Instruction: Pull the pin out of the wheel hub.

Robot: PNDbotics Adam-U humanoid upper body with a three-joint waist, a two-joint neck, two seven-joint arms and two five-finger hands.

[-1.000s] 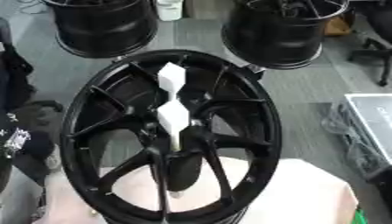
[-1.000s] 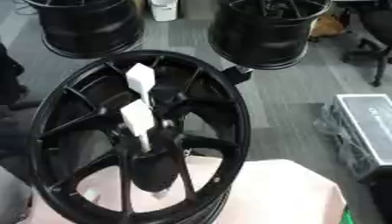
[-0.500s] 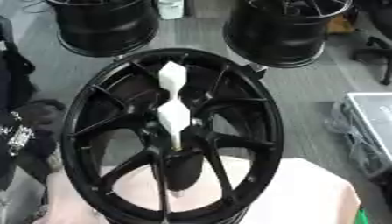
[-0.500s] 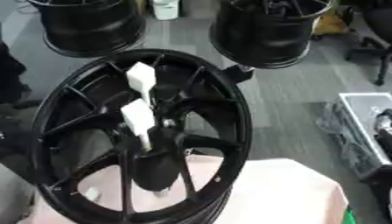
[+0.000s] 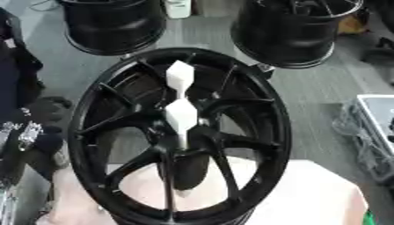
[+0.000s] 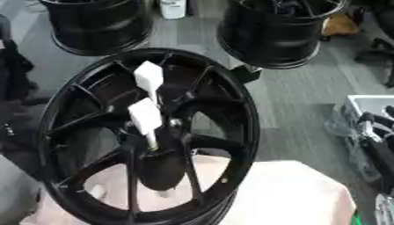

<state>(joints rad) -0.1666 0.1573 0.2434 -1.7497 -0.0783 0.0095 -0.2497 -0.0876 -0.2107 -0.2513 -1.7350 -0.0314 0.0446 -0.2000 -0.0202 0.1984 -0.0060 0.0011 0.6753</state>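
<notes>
A black spoked wheel hub stands tilted on a pale pink surface. Two white-headed pins stick out of its middle on thin stems: an upper pin and a lower pin, whose stem runs down into the hub centre. My left hand shows at the left edge, open with fingers level, well apart from the hub. At the right edge my right hand is open with fingers level, also clear of the hub. Neither hand touches a pin.
Two more black wheels stand on the grey floor behind the hub, with a white bottle between them. A grey case with clear plastic wrap lies on the floor to the right.
My right hand has come up into the right edge of the right eye view. The hub and both pins have not moved.
</notes>
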